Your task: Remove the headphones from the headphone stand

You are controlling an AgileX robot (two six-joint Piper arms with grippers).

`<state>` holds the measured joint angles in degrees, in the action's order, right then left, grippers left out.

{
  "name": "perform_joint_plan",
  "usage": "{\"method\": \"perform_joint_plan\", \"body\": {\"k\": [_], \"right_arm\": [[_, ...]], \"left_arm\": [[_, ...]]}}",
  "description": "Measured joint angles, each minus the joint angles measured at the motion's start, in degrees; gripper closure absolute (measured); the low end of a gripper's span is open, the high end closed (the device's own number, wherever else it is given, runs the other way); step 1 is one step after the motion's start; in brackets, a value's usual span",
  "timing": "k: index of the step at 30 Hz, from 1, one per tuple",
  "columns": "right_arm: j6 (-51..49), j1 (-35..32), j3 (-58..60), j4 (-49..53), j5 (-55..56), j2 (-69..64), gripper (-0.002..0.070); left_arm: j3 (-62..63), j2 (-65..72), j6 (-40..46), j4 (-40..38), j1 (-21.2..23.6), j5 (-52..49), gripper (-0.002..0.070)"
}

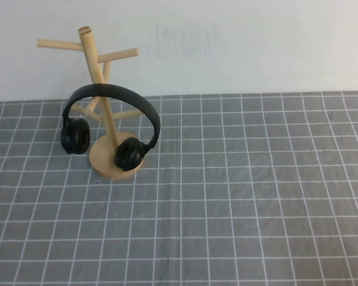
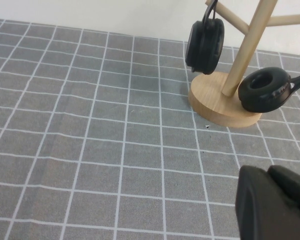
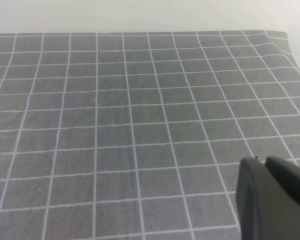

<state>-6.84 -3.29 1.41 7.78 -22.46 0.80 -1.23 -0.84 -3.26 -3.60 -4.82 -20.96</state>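
Observation:
The black headphones hang on the light wooden headphone stand at the back left of the table. Their band arches over the pole, one ear cup hangs left of the round base, and the other rests against the base's front. In the left wrist view the headphones and the stand lie ahead of my left gripper, which is shut, empty and well short of them. My right gripper is shut with nothing in it, over bare cloth to the right.
A grey cloth with a white grid covers the table. A white wall rises right behind the stand. The cloth's far edge and corner show in the right wrist view.

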Motion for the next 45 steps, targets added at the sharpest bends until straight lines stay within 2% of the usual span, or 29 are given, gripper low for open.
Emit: {"method": "perform_joint_plan", "body": {"k": [35,39,42,45], "right_arm": [[0.0,0.0,0.0,0.0,0.0,0.0,0.0685],[0.0,0.0,0.0,0.0,0.0,0.0,0.0685],[0.0,0.0,0.0,0.0,0.0,0.0,0.0685],[0.0,0.0,0.0,0.0,0.0,0.0,0.0682]], "left_arm": [[0.0,0.0,-0.42,0.37,0.0,1.03,0.0674],[-0.35,0.0,-0.42,-0.02,0.0,7.08,0.0674],[-0.34,0.0,-0.91,-0.91,0.0,17.69,0.0674],[-0.34,0.0,-4.88,-3.05,0.0,29.16,0.0674]]}}
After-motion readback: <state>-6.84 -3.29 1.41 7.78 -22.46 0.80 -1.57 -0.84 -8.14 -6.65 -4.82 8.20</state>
